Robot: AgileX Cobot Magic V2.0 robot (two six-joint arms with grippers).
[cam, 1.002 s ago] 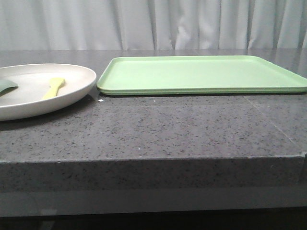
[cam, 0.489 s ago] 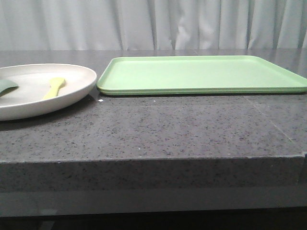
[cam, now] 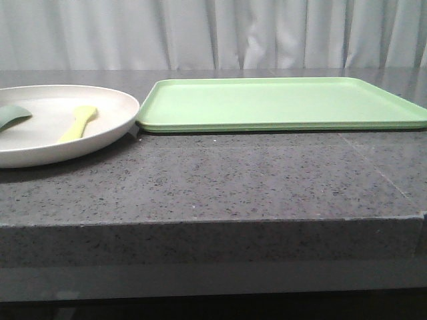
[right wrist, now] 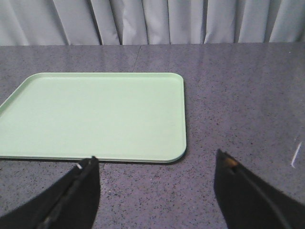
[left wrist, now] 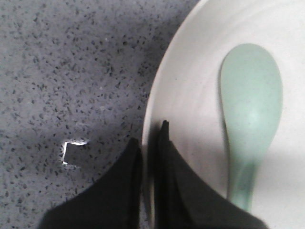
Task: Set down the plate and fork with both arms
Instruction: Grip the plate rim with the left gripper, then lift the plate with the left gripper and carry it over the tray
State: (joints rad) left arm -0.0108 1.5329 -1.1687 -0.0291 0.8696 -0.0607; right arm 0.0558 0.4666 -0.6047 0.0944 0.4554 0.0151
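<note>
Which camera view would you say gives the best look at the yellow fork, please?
The front view: the fork lies in full sight on the plate. The left wrist view shows only the plate's rim and the teal spoon; the right wrist view shows only the green tray.

One plate [cam: 40, 143], one fork [cam: 79, 124], one spoon [left wrist: 251, 114], one tray [cam: 280, 103].

A dark grey speckled stone tabletop [cam: 220, 180] stretched before me under even, soft light, its thick front edge facing my camera. Pale pleated curtains [cam: 220, 33] hung across the whole back of the room behind it.
</note>
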